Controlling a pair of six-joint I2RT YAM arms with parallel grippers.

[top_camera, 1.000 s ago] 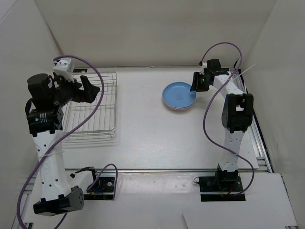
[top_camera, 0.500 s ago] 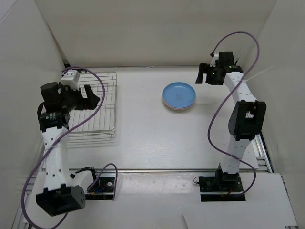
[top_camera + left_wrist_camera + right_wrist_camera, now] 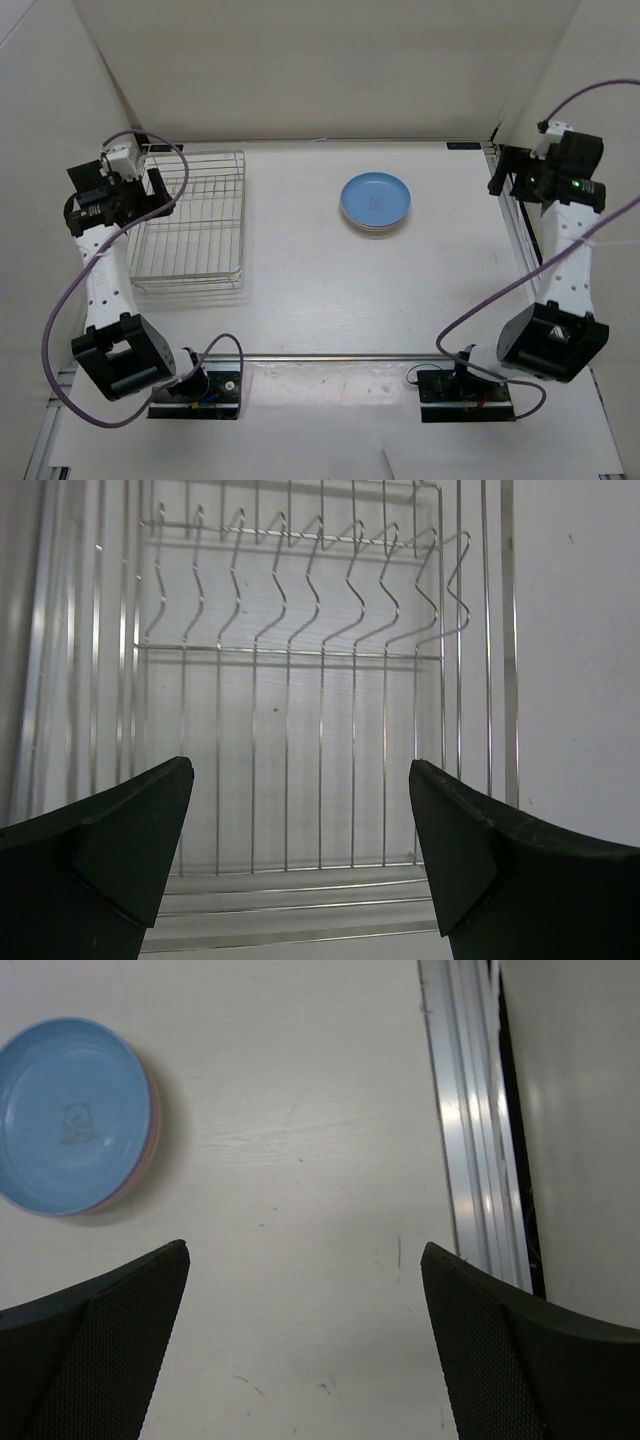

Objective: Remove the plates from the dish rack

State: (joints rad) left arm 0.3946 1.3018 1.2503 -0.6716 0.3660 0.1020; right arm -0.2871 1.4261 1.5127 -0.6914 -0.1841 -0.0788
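Right gripper (image 3: 305, 1252) just let the blue plate (image 3: 375, 198) go onto the pink plate (image 3: 153, 1130), upper middle of the top view, and pulled back to the right edge, so with it and the left gripper (image 3: 300, 770) both wide open holding nothing and the dish rack (image 3: 241, 215) at left bare, unloading looks done.

Bright, even, diffuse light from overhead leaves the white worktop (image 3: 330, 290) almost shadowless. The light blue round plate (image 3: 70, 1115) throws a soft shadow toward 4 o'clock. Glare streaks the silver aluminium rail (image 3: 470, 1160) at 2 o'clock. The silver wire-grid dish rack (image 3: 300, 730) looks washed out. The right end effector's two fingers sit dark and soft-edged at 5 and 7 o'clock
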